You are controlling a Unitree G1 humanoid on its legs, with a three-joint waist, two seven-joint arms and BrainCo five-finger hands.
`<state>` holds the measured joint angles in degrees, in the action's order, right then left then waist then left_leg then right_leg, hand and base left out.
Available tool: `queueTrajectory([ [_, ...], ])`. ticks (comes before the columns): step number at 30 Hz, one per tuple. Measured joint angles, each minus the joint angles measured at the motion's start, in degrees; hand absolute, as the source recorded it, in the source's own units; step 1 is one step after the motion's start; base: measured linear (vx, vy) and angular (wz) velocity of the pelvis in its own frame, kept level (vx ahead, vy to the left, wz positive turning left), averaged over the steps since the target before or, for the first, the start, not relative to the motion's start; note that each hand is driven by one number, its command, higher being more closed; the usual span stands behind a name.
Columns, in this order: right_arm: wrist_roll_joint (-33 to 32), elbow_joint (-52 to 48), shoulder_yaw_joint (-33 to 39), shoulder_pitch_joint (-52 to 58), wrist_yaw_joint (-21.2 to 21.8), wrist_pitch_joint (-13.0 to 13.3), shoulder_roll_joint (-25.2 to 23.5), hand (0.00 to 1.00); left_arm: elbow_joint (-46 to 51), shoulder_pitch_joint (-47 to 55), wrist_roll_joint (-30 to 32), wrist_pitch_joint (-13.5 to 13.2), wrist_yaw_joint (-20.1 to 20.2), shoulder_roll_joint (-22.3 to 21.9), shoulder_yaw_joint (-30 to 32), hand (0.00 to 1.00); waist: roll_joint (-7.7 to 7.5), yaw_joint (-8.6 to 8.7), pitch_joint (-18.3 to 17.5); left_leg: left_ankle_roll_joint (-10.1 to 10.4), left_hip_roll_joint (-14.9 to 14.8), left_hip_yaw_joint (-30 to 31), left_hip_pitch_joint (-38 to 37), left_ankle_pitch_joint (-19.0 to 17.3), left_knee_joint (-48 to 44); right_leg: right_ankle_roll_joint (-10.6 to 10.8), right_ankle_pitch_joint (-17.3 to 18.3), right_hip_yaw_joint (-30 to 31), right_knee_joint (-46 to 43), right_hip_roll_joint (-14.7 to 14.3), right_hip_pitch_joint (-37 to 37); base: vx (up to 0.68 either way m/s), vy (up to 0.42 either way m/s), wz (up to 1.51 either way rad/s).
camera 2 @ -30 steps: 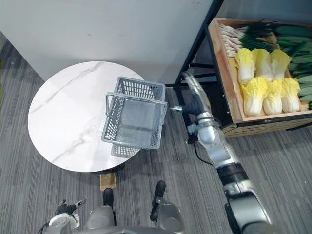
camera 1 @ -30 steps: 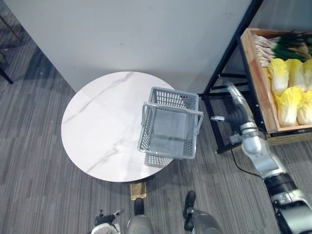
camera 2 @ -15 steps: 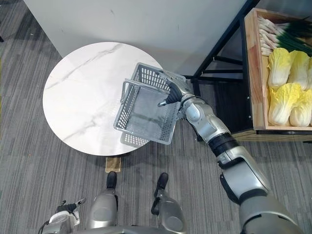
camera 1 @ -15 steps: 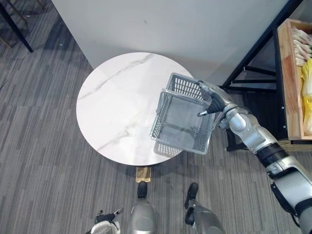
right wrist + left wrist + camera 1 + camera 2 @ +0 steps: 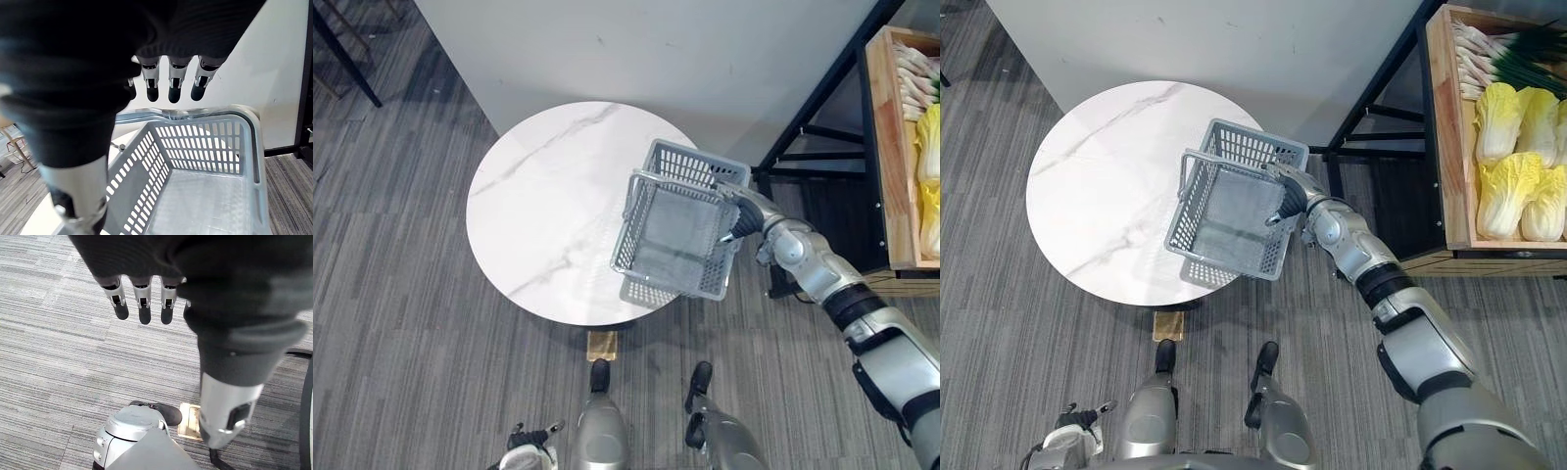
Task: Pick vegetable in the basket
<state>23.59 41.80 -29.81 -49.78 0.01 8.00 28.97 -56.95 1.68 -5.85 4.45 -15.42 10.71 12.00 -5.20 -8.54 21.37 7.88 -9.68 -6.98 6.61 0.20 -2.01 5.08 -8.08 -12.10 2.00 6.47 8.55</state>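
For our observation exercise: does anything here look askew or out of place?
The grey basket sits skewed on the round table, its right side hanging past the edge. It is empty; the cabbages lie in the crate. The right hand, fingers straight, is at its rim.

The basket [image 5: 677, 235] sits open-topped at the desk's [image 5: 548, 206] right edge, so there's free room to come in from above. The right robot hand [image 5: 744, 217] hangs over its right rim. A black rack frame [image 5: 813, 137] stands between basket and wooden crate [image 5: 1449, 127], and a wall [image 5: 656, 49] closes off the desk's far side.
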Motion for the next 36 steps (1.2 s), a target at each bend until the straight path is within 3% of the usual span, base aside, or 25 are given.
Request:
queueTrajectory([
  [14,0.17,3.43,0.25,-4.60,-2.48,-2.93,-3.28,0.00,0.96,0.10,-0.04,0.25,-0.19,-0.66,-1.02,0.00,0.72,-1.47,0.63,-0.05,0.15,1.47,0.33,0.09,-0.38,0.00,0.01,-1.01,0.05,0.07,-0.63,0.00,0.000,0.04],
  [18,0.14,3.75,0.24,-5.54,-3.13,-5.37,-3.29,0.00,1.91,0.06,-0.05,0.18,-0.30,-0.73,-1.17,0.00,0.86,-2.66,1.96,-0.03,0.07,1.78,0.61,0.07,-0.69,0.00,0.03,-1.38,0.00,0.07,-0.76,-0.02,-0.004,0.06],
  [28,0.12,7.83,0.84,-8.87,-2.92,-10.75,-4.85,0.00,2.79,0.14,-0.10,0.75,-1.76,-0.92,-3.38,0.00,0.76,-3.65,4.13,0.00,0.09,3.41,2.54,0.03,-2.61,0.01,0.05,-3.03,-0.35,0.26,-0.64,0.00,0.002,0.08],
  [35,0.09,11.21,3.14,-11.24,-4.05,-11.50,-4.98,0.00,4.49,0.17,-0.11,1.27,-1.83,-0.82,-4.61,0.00,0.89,-4.20,6.18,-0.21,0.09,4.41,5.18,-1.56,-6.48,-0.37,0.41,-3.37,-1.96,0.53,0.58,-0.03,0.013,0.04],
  [36,0.09,11.89,3.74,-11.77,-4.51,-11.40,-5.01,1.00,4.57,0.17,-0.10,1.47,-1.82,-0.78,-5.12,0.00,0.87,-4.33,6.20,-0.27,0.16,4.42,5.74,-1.51,-6.59,-0.37,0.41,-3.35,-2.27,0.65,1.22,0.00,0.000,0.00],
])
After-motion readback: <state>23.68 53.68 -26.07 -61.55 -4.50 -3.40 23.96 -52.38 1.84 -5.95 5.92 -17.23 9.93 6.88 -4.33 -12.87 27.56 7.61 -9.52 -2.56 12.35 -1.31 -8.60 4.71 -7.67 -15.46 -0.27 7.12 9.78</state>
